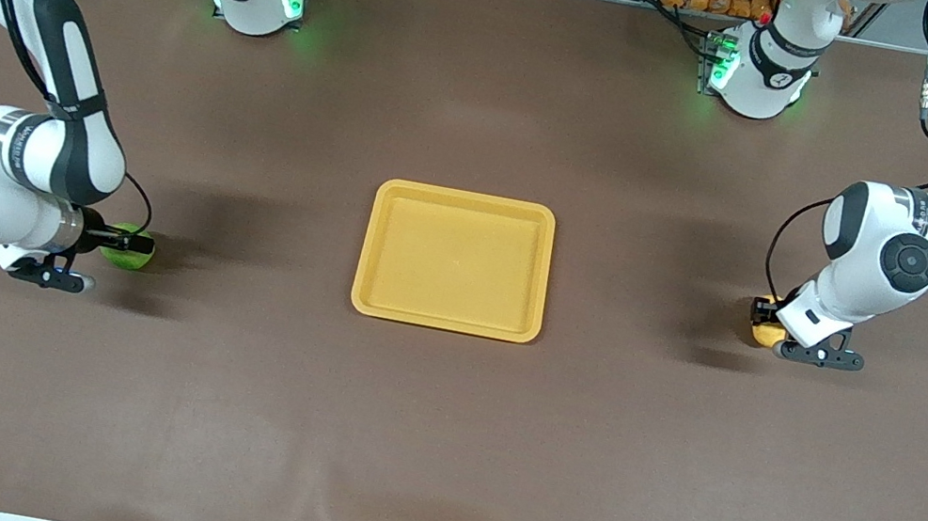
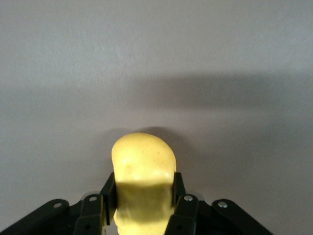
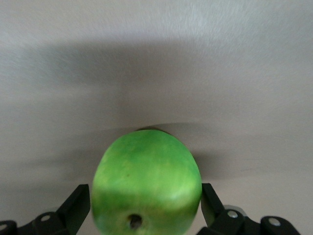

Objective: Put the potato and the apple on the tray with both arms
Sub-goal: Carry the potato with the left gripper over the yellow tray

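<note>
- Potato [image 2: 143, 183]: small yellow-orange oblong lump, blunt ends, smooth skin. On or just off the table [image 1: 431, 446] at the left arm's end, well apart from the tray; contact with the table not discernible.
- Clamped across its narrow waist by left gripper [image 2: 143, 196], one finger pad [image 2: 110, 193] flush on each flank, blunt end sticking out past the fingertips.
- Judged light, firm, hardly deformable. Smooth curved flanks: likely to slide or pivot lengthwise if squeezed off-centre. Hold across the short axis near mid-length looks right.
- Apple [image 3: 146, 188]: round, bright green, glossy, dark stem dimple facing the right wrist camera. At the right arm's end of the table, also well apart from the tray.
- Not yet held by right gripper [image 3: 146, 210], fingers open on opposite sides at about the widest girth.
- Judged somewhat heavier than the potato, stiff, slick-skinned; round form prone to roll out if gripped above or below the equator. Bruising possible under hard squeeze or a drop.
- Lift of either item off the table not clear from the front view: potato [image 1: 765, 331] mostly hidden by the left wrist, apple [image 1: 128, 247] partly so by the right.
- Tray [image 1: 446, 319]: shallow yellow rectangle, raised rim, mid-table between the arms, nothing in it.
- Both placements not yet done. Rim needs clearing; low gentle release advised, apple especially, to stop rolling.
</note>
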Controlling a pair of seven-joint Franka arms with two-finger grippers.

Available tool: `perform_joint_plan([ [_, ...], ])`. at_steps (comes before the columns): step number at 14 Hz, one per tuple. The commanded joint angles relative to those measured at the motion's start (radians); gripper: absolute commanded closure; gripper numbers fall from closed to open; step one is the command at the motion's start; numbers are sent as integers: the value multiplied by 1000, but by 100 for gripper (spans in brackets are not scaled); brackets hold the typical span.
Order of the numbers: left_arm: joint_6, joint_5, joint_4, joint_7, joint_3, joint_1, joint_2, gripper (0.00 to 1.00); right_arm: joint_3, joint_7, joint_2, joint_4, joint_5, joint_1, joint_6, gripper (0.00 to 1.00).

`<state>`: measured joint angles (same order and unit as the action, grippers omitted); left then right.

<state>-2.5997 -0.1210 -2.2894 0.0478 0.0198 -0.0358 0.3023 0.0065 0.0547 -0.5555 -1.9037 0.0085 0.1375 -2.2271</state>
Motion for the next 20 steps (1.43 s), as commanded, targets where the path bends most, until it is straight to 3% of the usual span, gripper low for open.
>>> perform_joint_plan([
  [1,15,-19,-1,-20,8,-3,-52,98,16,8,6,-29,-18,20,-32,0],
  [2,30,-19,5,-20,9,2,-61,97,16,10,5,-28,-18,22,-31,8],
  [3,52,-19,20,-19,21,2,-68,97,16,10,6,-25,-19,22,-26,33],
  [4,81,-19,34,-16,38,1,-74,98,18,10,6,-23,-19,20,-20,49],
  [6,145,-19,73,-3,72,1,-80,98,18,10,12,-17,-19,16,-8,71],
  [8,193,-17,100,-3,103,1,-83,98,18,13,12,17,-19,19,42,86],
  [10,240,-19,135,-3,117,1,-84,98,18,54,12,52,-18,24,92,89],
  [20,339,-17,249,125,273,2,-77,98,20,66,19,199,-18,14,297,89],
])
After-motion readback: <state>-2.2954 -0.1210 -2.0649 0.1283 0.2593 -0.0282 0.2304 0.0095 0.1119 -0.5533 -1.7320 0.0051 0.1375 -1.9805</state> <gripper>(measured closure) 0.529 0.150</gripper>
